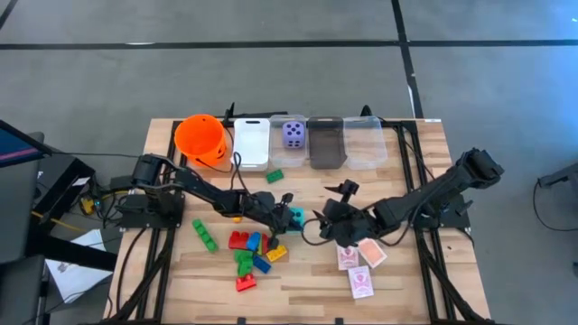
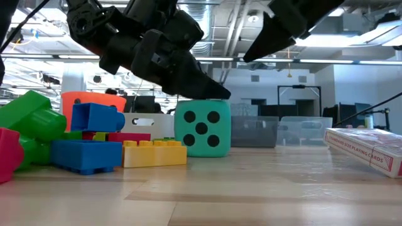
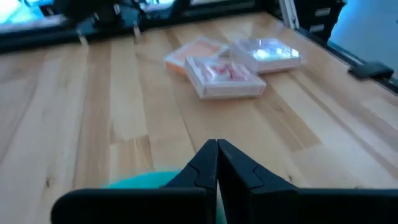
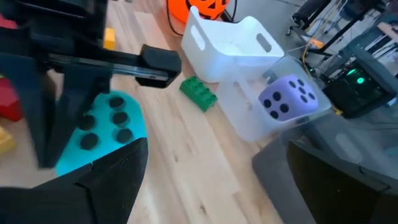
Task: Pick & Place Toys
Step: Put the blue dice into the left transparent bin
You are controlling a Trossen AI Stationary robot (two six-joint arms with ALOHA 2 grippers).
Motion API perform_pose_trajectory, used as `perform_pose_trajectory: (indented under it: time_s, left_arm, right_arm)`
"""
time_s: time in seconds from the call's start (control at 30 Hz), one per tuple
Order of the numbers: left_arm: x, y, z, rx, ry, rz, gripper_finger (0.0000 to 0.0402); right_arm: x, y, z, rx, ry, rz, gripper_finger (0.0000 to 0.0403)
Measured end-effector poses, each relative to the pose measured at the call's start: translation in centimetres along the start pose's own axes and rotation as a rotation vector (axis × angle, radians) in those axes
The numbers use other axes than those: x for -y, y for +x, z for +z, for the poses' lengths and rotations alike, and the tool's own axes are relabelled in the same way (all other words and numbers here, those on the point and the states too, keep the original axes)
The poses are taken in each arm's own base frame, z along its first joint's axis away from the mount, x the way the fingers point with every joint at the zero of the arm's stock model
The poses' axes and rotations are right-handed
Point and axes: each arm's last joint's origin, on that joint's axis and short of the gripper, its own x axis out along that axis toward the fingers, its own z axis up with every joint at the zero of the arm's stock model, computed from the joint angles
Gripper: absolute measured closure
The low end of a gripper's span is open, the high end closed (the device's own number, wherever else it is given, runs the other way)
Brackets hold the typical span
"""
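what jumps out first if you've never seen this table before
The teal die stands mid-table, with the shut left gripper right above it and the open right gripper beside it. A heap of colored bricks lies to its left, and a purple die sits in a clear bin at the far edge.

Wooden table (image 1: 406, 271), seen from above, standing on a grey floor (image 1: 271, 81) crossed by dark lines. Along the far edge a row of containers is set, left to right: an orange bucket (image 1: 200, 140) with a black face printed on it, a white bin (image 1: 251, 143) with handle slots, a clear bin (image 1: 293, 149), a dark bin (image 1: 326, 143) and a second clear bin (image 1: 365, 143). The bins are placed side by side, close together. Black cables (image 1: 108, 194) are seen beyond the table's left edge. In the low view, a room with ceiling lights (image 2: 352, 59) is shown behind the table.
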Motion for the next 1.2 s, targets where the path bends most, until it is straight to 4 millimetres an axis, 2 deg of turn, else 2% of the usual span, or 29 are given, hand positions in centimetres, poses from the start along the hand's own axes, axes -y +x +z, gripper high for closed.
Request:
perform_pose_trajectory:
  time_s: [0.27, 0.37, 0.5, 0.63, 0.8, 0.87, 0.97, 1.03, 1.2]
  left_arm:
    - [-0.6, -1.2, 2.1, 0.072, 0.032, 0.099, 0.0401]
    - [-0.9, -2.6, 3.6, 0.101, 0.034, 0.112, 0.0401]
    - [-1.0, -5.2, 5.7, 0.106, 0.038, 0.124, 0.0401]
    - [-0.9, -8.1, 7.3, 0.07, 0.048, 0.166, 0.04]
    - [-0.9, -10.7, 8.0, 0.003, 0.039, 0.279, 0.04]
    - [-1.0, -11.2, 8.2, -0.004, 0.018, 0.306, 0.04]
    - [-0.9, -11.7, 8.2, -0.007, -0.023, 0.317, 0.04]
    - [-0.9, -11.8, 8.3, -0.003, -0.052, 0.317, 0.04]
    - [-0.9, -11.8, 8.3, 0.004, -0.101, 0.317, 0.04]
  right_arm:
    - [0.5, 0.9, 0.7, 0.023, -0.084, -0.014, 0.0029]
    - [0.9, 1.4, 0.7, -0.002, -0.096, 0.023, 0.0029]
    - [1.3, 2.7, 0.0, -0.07, -0.077, 0.183, 0.0029]
    - [1.3, 4.0, -2.0, -0.101, -0.039, 0.293, 0.0029]
    - [0.5, 3.5, -4.4, -0.121, 0.025, 0.348, 0.0029]
    - [-0.3, 3.0, -5.3, -0.082, 0.049, 0.369, 0.0029]
    - [-1.2, 2.5, -6.5, 0.071, 0.13, 0.368, 0.0029]
    - [-1.4, 2.3, -8.0, 0.172, 0.166, 0.344, 0.0029]
    - [-0.4, 2.6, -11.0, 0.304, 0.276, 0.341, 0.0029]
